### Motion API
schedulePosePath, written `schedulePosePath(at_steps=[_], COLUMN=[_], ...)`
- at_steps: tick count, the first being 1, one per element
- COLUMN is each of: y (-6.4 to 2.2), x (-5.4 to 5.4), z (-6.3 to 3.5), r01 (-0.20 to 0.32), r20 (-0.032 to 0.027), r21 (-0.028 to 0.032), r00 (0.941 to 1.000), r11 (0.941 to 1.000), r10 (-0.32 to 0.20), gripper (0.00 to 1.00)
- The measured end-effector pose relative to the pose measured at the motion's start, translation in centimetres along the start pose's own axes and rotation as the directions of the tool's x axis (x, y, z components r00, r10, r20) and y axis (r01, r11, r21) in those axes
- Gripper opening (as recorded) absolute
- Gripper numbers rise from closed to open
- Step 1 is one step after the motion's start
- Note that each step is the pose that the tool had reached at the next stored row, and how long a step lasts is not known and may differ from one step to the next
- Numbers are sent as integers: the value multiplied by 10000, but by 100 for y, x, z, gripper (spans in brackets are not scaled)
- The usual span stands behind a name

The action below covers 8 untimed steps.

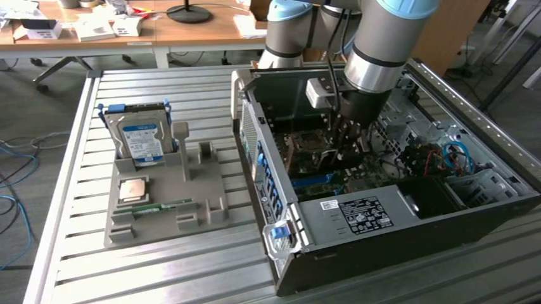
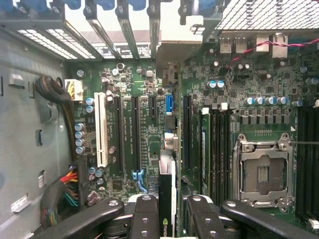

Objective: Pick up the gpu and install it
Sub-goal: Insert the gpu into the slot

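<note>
Motherboard (image 2: pixel 199 84) beneath gpu (image 2: pixel 167 199), seemingly NVIDIA-marked

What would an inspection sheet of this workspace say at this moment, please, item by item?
Surface: slatted metal table.
Job's things: gpu edge-on over the motherboard slots, inside the open computer case.
Clutter: grey fixture holding hard drive and memory stick.
Grippers: gripper shut on the gpu.
Cables: blue cables in the case; wire bundle beside the motherboard.
Surroundings: wooden desk with boxes.

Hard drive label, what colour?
Blue and white; the hard drive label shows best in the exterior view.
</note>
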<state>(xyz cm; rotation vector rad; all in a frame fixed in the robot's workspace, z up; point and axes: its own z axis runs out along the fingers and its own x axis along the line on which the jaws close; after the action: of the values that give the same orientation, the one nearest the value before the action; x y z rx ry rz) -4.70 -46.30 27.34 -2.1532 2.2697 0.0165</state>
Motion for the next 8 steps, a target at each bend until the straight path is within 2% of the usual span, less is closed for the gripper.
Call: schedulePosePath(at_steps=[8], y=[40], x=[3], z=[8], r01=[-1], r20=[2], r21=[1], r00=[10000], r11=[10000], r10=[1], gripper=[27])
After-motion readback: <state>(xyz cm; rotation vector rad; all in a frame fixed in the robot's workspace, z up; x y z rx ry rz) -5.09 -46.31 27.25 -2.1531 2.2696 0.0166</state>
